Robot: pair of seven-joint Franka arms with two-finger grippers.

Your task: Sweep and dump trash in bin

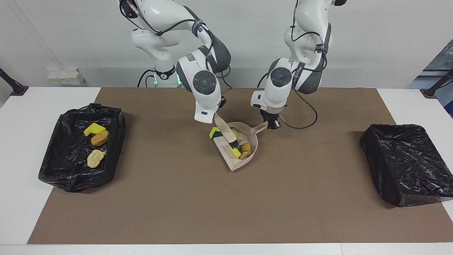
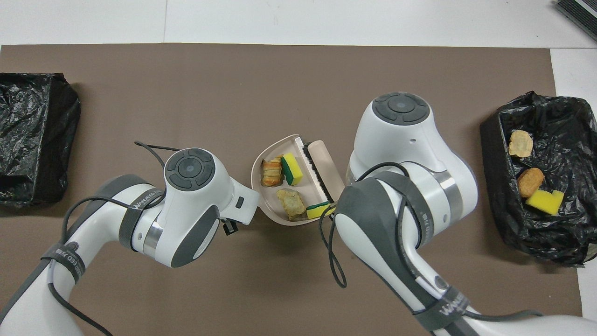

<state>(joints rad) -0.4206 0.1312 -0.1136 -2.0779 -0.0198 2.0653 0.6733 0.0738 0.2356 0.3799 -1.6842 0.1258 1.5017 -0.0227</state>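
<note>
The left gripper [image 1: 272, 124] grips the beige plastic dustpan [image 1: 229, 163] by its handle; the right gripper [image 1: 214, 119] grips the beige brush [image 1: 225, 132] over yellow-and-tan trash scraps [image 1: 244, 149].

mat [image 1: 198, 198]: plain brown; table [image 1: 21, 148]: white
dustpan [image 1: 255, 133]: beige; brush [image 2: 322, 163]: beige, black bristles
trash [image 2: 292, 169]: yellow, green-topped, tan-brown
bins [image 1: 407, 163]: glossy black liner
arms [image 1: 283, 85]: white, grey joints

A robotics lab — two white arms [image 1: 198, 53] at a mat-covered table [image 1: 21, 148]; plain wall.
</note>
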